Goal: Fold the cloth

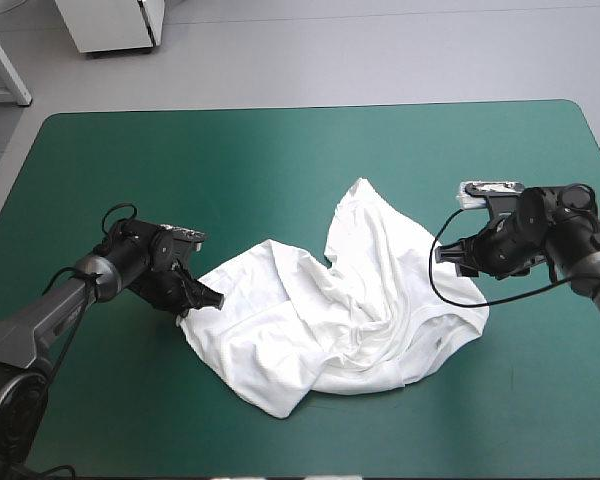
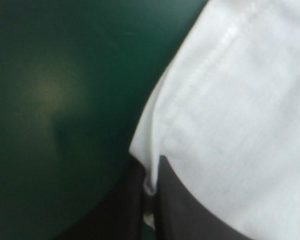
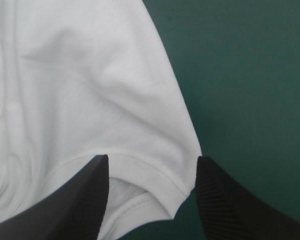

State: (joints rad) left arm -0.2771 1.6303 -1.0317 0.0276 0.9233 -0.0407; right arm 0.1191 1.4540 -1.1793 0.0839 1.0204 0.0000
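High view: my left gripper (image 1: pixel 205 300), jaws clamped on the crumpled T-shirt (image 1: pixel 330 310), anchors one side while my right gripper (image 1: pixel 458 258), jaws apart, hovers above the opposite side, likely to stretch it flat.

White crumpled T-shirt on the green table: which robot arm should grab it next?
The right. Its black fin-fingered claw stands open, hovering above the white short-sleeved T-shirt's edge, so it probably only needs to come down and shut. The left claw is shut on the opposite edge, so it is busy holding.
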